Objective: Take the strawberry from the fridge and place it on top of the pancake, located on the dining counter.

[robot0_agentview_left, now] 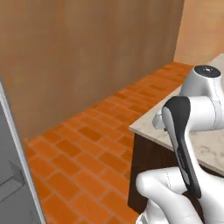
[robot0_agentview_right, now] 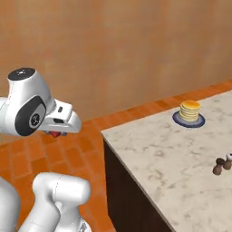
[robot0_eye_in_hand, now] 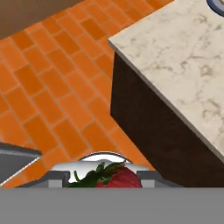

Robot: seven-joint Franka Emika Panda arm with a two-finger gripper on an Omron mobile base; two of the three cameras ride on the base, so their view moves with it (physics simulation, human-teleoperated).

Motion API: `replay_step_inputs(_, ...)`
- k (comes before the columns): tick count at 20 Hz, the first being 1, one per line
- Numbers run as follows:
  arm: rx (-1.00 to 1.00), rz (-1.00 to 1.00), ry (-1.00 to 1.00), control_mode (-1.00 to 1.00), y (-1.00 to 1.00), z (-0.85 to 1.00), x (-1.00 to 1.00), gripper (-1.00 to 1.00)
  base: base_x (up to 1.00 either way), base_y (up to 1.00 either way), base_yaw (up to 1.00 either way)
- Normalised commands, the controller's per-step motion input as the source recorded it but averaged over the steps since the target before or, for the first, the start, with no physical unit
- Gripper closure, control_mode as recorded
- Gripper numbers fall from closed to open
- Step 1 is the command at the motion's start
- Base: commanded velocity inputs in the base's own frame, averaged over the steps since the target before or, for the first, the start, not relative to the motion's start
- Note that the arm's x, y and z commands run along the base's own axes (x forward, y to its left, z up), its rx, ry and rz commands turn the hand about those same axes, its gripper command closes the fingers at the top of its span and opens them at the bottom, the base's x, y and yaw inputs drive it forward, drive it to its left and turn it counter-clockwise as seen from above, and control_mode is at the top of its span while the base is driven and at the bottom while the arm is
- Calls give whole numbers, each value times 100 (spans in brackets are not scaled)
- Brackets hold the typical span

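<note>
Claw (robot0_eye_in_hand: 117, 180) grips strawberry (robot0_eye_in_hand: 119, 178) — pancake (robot0_agentview_right: 190, 110) well apart.

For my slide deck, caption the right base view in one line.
Claw shut on the strawberry, beside the dining counter with the pancake.

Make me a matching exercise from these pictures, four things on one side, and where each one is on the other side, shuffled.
Things:
1. strawberry
2. pancake
3. salt and pepper shakers
4. brick floor

Places:
A. on a dark blue plate at the far end of the dining counter
B. held in the shut tool, over the floor beside the counter
C. near the counter's right edge in the right base view
D. under everything, orange, running to the wall

Pairs: 1-B, 2-A, 3-C, 4-D
</note>
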Motion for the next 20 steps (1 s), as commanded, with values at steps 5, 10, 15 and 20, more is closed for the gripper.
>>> replay_step_inputs(5, 0, 0, 0, 100, 0, 0, 0, 100, 76, 20, -48)
replay_step_inputs(10, 0, 0, 0, 100, 0, 0, 0, 100, 96, 45, -5)
replay_step_inputs(15, 0, 0, 0, 100, 0, 0, 0, 100, 92, 18, 27)
replay_step_inputs(20, 0, 0, 0, 100, 0, 0, 0, 100, 77, 28, 45)
